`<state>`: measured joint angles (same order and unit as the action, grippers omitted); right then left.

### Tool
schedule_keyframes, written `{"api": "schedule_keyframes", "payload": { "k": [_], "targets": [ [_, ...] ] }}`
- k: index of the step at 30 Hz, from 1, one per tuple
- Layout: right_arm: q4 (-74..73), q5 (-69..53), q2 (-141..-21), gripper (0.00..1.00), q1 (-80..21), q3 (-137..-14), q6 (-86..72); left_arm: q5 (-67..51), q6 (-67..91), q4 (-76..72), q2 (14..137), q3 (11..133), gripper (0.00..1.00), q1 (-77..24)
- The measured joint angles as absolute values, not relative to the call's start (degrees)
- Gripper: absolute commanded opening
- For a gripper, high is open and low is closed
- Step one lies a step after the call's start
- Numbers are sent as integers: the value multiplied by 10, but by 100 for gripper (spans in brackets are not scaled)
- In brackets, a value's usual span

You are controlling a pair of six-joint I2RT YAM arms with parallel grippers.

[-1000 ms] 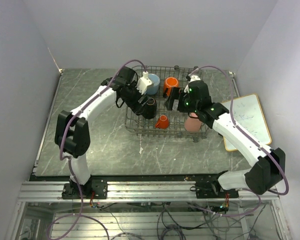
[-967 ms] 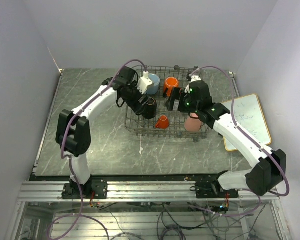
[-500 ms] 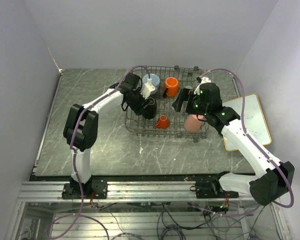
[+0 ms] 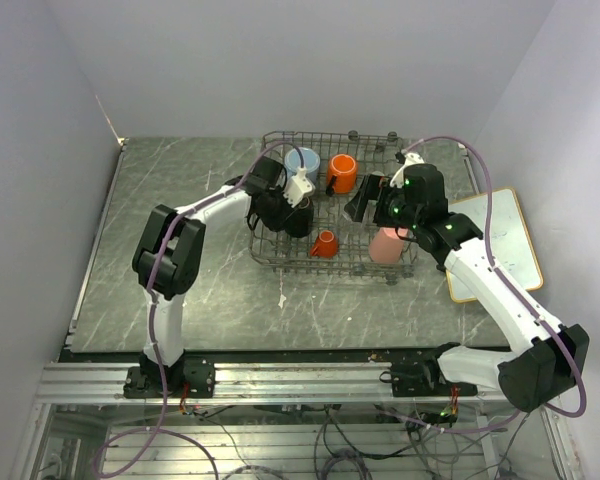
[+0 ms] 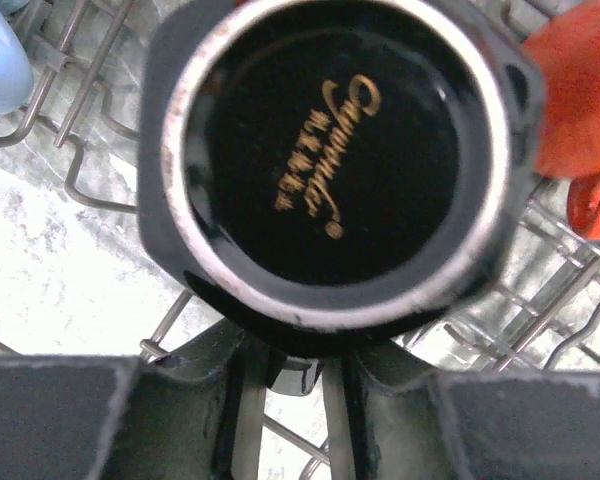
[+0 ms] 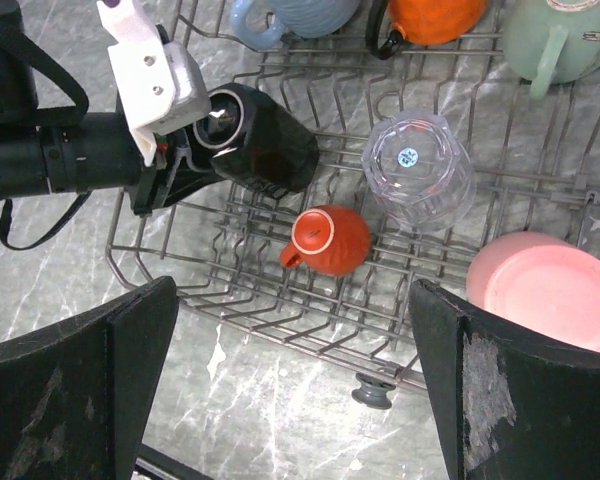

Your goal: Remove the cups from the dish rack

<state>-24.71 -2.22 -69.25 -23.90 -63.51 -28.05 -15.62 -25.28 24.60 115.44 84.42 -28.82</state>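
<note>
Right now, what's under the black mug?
Under the black mug: dish rack wires, marble table through them. The contact underneath is covered by the mug and left gripper.

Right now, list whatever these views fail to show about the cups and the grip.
Left wrist: black mug fills the frame; blur hides whether the left end effector grips it.
Top external: right arm largely covers the clear glass.
Right wrist: top edge cuts off the light blue mug and orange mug.

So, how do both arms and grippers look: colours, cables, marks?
The left arm and right arm have white links, black joints and purple cables. Green lights glow near the right wrist. The left gripper is black with a white block; the right gripper has black, scuffed fingers.
</note>
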Motion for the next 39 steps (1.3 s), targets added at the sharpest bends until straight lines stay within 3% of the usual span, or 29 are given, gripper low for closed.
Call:
{"api": "schedule_keyframes", "payload": {
  "k": [7, 17, 26, 33, 39],
  "targets": [
    [-227, -42, -693, 99, -238, -624, -283, -140, -248, 208, 1138, 810, 7, -295],
    [-205, -60, -693, 97, -238, -603, -288, -134, -200, 234, 1107, 802, 7, -297],
    [-175, -80, -693, 97, -238, -602, -289, -146, -95, 256, 971, 812, 7, -285],
    [-115, -118, -689, 100, -237, -568, -248, -264, 22, 285, 959, 848, 7, -190],
    [88, -142, -611, 95, -237, -397, -168, -406, 121, 306, 960, 848, 7, -116]
  ]
}}
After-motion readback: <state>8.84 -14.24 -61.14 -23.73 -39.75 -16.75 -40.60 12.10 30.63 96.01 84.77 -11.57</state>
